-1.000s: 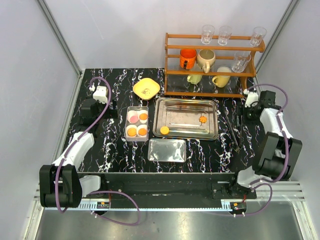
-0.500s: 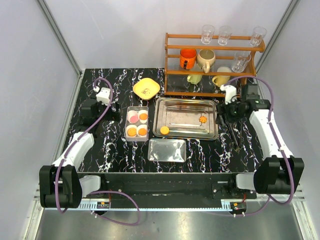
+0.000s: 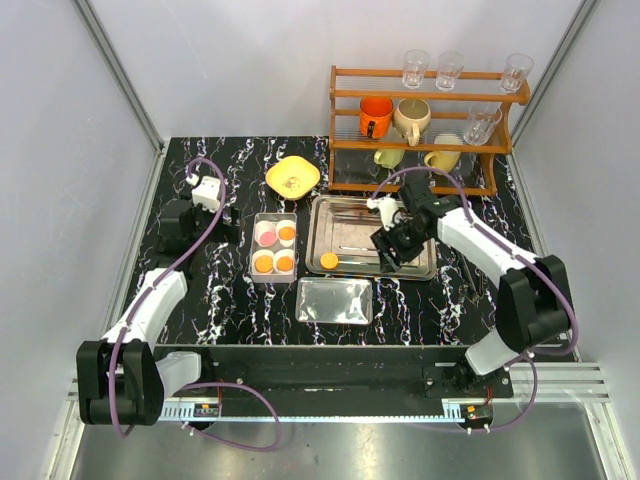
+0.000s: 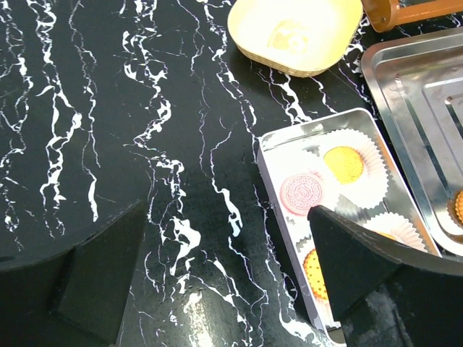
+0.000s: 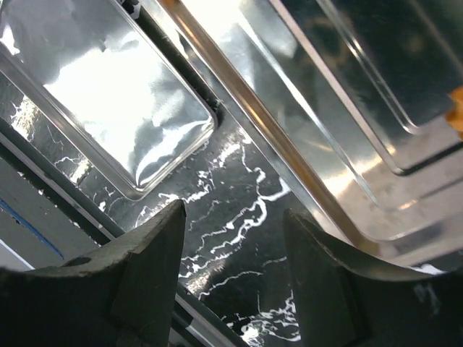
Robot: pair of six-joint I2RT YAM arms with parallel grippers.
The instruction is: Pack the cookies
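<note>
A small tin box (image 3: 275, 248) holds white paper cups with a pink cookie (image 3: 265, 232) and three orange cookies (image 3: 287, 233). One round orange cookie (image 3: 329, 260) lies on the steel tray (image 3: 350, 215). My right gripper (image 3: 388, 250) is open and empty over the tray's front right part; in its wrist view (image 5: 235, 238) it hangs above the tray's front rim. My left gripper (image 3: 224, 222) is open and empty left of the box, over bare table (image 4: 228, 246). The pink cookie (image 4: 304, 191) and an orange one (image 4: 343, 164) show in the left wrist view.
A tin lid (image 3: 335, 300) lies in front of the tray and shows in the right wrist view (image 5: 108, 94). A yellow dish (image 3: 292, 176) sits behind the box. A wooden rack (image 3: 425, 130) with mugs and glasses stands at the back right. Black tongs (image 3: 470, 268) lie right of the tray.
My right arm has swung left from the table's right edge to over the tray, covering the flower-shaped cookie seen there before. The left arm has barely moved.
</note>
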